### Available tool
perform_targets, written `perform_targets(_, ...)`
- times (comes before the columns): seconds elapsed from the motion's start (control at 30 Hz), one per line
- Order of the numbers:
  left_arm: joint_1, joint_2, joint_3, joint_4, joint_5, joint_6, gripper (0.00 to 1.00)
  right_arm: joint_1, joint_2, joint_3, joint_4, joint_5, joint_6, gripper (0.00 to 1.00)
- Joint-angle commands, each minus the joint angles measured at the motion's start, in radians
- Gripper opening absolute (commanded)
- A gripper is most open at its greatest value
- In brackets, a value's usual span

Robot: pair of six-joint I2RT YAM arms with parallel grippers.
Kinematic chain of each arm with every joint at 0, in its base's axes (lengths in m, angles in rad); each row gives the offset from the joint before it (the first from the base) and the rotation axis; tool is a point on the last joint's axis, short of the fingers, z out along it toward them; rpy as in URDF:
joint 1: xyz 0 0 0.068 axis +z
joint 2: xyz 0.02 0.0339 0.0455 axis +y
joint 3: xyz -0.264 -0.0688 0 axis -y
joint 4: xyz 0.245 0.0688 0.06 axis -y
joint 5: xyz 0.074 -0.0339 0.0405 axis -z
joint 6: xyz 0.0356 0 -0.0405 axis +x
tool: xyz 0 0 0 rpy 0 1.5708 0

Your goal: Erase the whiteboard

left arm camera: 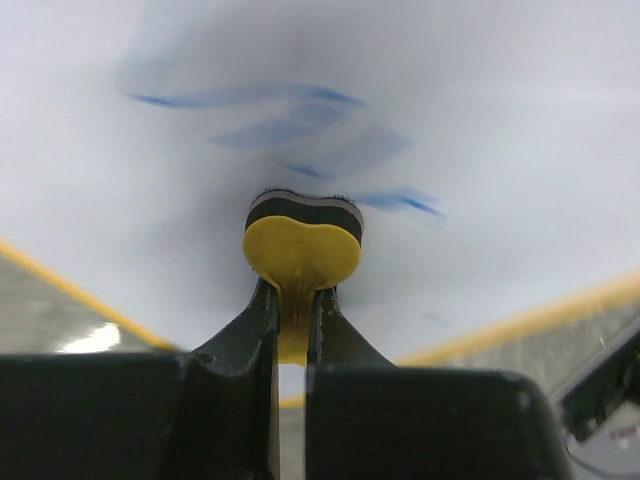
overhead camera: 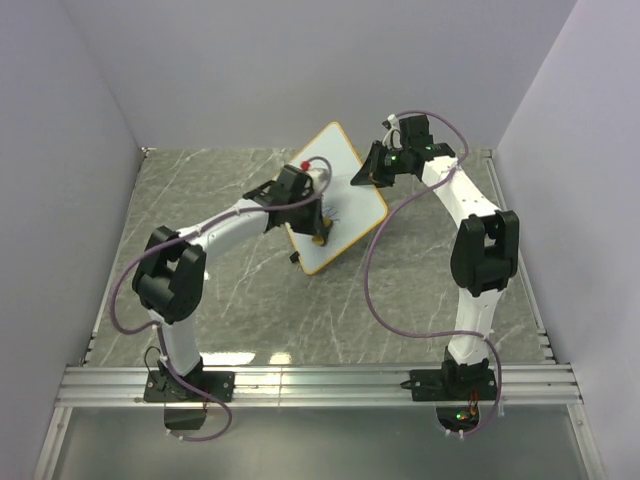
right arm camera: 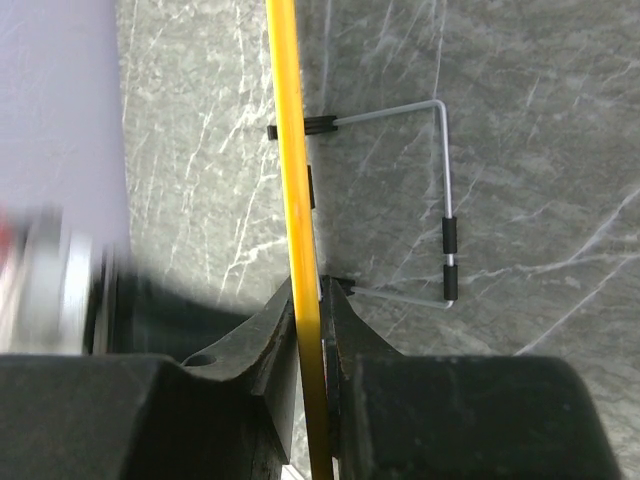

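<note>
A whiteboard [overhead camera: 352, 185] stands propped at a slant in the middle of a grey table [overhead camera: 250, 300], turned cornerwise to the arms. The right gripper [right arm camera: 310, 300] is clamped on its orange frame [right arm camera: 292, 170] at the far right edge, holding it steady. The left gripper [left arm camera: 297, 300], the nearer to the writing face, is pinched tight on a small yellow eraser [left arm camera: 302, 245], whose dark felt end touches the white surface. The blue marks [left arm camera: 290, 130] lie just beyond the eraser's tip, farther up the whiteboard. They run side to side across the left wrist view, so wiping them likely means pushing the eraser forward and sweeping sideways. The marks are soft and out of focus. In the top view the left gripper covers much of them, so their full extent cannot be told. The right wrist view shows the whiteboard edge-on, with a wire stand [right arm camera: 445, 200] behind it and none of its face.
</note>
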Motion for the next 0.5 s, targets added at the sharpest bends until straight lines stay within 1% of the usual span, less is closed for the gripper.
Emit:
perform_targets(0.0, 0.107, 0.068, 0.04, 0.046, 0.007, -0.011, 0.0, 0.024, -0.03, -0.04, -0.086, 0.059, -0.01, 0.0)
perform_targets(0.1, 0.142, 0.147, 0.144, 0.011, 0.008, -0.017, 0.0, 0.028, -0.034, -0.051, -0.085, 0.052, -0.016, 0.0)
perform_targets(0.13, 0.146, 0.168, 0.208, -0.006, 0.013, -0.017, 0.0, 0.03, -0.034, -0.054, -0.086, 0.049, -0.019, 0.0)
perform_targets(0.17, 0.146, 0.205, 0.237, -0.035, 0.016, -0.016, 0.0, 0.03, -0.034, -0.054, -0.086, 0.049, -0.019, 0.0)
perform_targets(0.23, 0.129, 0.214, 0.293, -0.052, 0.029, -0.005, 0.0, 0.03, -0.034, -0.052, -0.091, 0.05, -0.022, 0.0)
perform_targets(0.33, 0.063, 0.196, 0.311, -0.058, 0.025, 0.024, 0.0, 0.03, -0.034, -0.048, -0.098, 0.056, -0.029, 0.0)
perform_targets(0.47, -0.031, 0.156, 0.304, -0.077, 0.079, 0.027, 0.0, 0.031, -0.022, -0.045, -0.101, 0.066, -0.027, 0.0)
